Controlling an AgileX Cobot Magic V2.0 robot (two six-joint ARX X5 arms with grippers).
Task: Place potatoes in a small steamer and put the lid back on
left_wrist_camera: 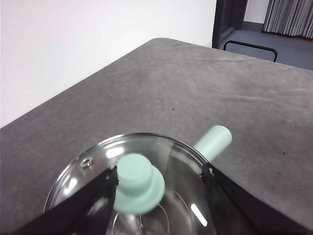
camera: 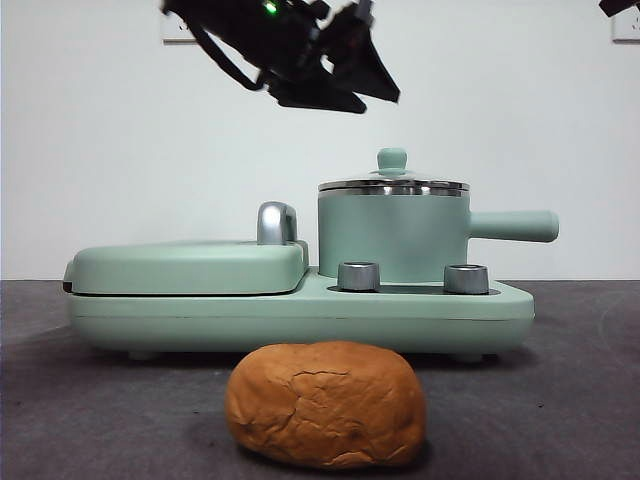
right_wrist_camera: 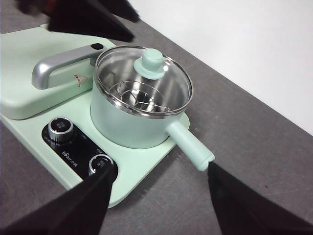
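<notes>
The potato [camera: 325,405], an orange-brown crusty lump, lies on the table in front of the appliance. The small steamer [camera: 395,235] stands on the base's right side, handle pointing right, with the glass lid [camera: 392,186] on it. My left gripper [camera: 345,75] hovers open just above and left of the lid's knob [camera: 391,158]. In the left wrist view the knob [left_wrist_camera: 139,182] lies between the open gripper's [left_wrist_camera: 161,174] jaws, not touched. My right gripper [right_wrist_camera: 157,169] is open and empty, raised off to the right of the steamer [right_wrist_camera: 132,127]. The potato shows in neither wrist view.
The flat green griddle [camera: 185,265] with a chrome handle [camera: 276,222] fills the base's left side. Two steel dials [camera: 359,276] sit at the base front. A wire rack [right_wrist_camera: 137,98] lies inside the pot. The right arm shows as a black tip [camera: 620,6].
</notes>
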